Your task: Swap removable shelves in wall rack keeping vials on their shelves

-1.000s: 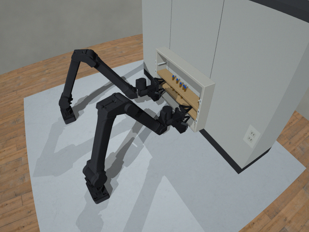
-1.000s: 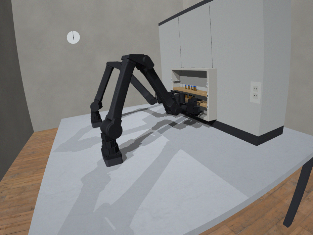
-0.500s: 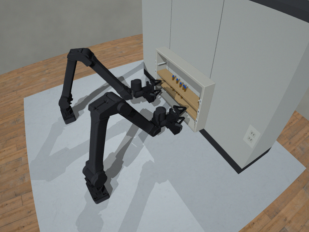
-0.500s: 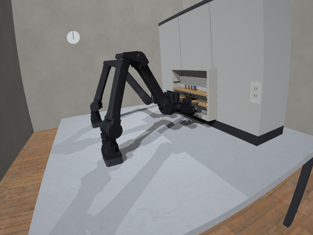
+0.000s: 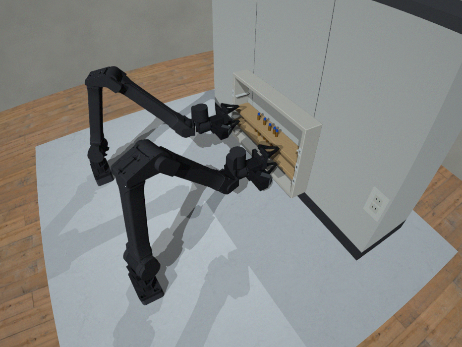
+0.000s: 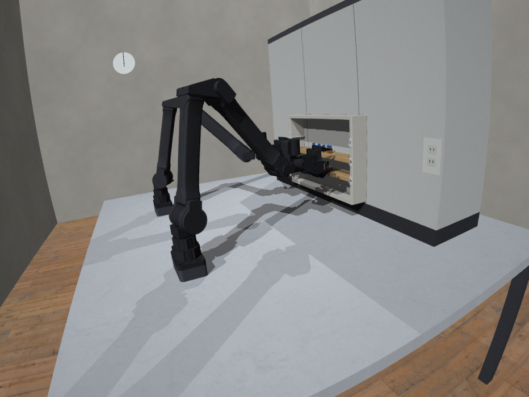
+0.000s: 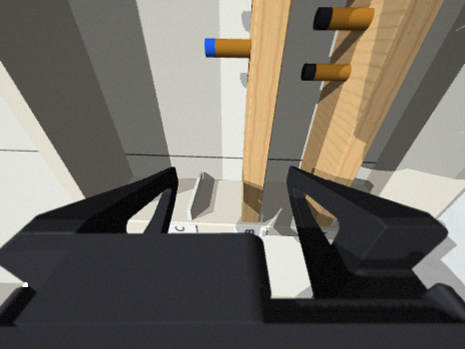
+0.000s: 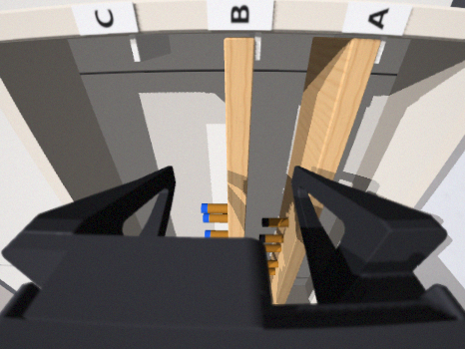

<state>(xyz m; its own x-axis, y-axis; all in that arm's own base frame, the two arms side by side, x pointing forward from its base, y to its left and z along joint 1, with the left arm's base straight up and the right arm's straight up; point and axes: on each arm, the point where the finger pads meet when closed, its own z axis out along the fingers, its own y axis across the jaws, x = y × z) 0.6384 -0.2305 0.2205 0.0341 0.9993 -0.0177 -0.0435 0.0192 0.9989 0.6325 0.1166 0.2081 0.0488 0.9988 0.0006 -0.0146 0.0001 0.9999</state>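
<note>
The upper shelf (image 5: 285, 142) (image 6: 338, 156) (image 7: 259, 125) (image 8: 238, 100) lies at level B, with several blue-capped vials (image 5: 269, 127) (image 7: 232, 48) (image 8: 218, 208) standing on it. The lower shelf (image 6: 340, 174) (image 7: 344, 135) (image 8: 349, 95) lies at level A and carries several black-capped vials (image 7: 344, 18) (image 8: 276, 222). My left gripper (image 5: 239, 114) (image 7: 232, 174) is open at the rack's far end in the top view. My right gripper (image 5: 277, 156) (image 8: 233, 174) is open nearer the other end. In each wrist view the upper shelf's front edge runs between the spread fingers, touching neither.
The pale wall rack (image 5: 312, 160) (image 6: 359, 162) has an empty level C, where bare runners (image 5: 242, 95) (image 7: 201, 196) (image 8: 135, 50) show. Its side walls and top panel bound the opening. A wall outlet (image 5: 376, 203) (image 6: 431, 156) sits right of the rack.
</note>
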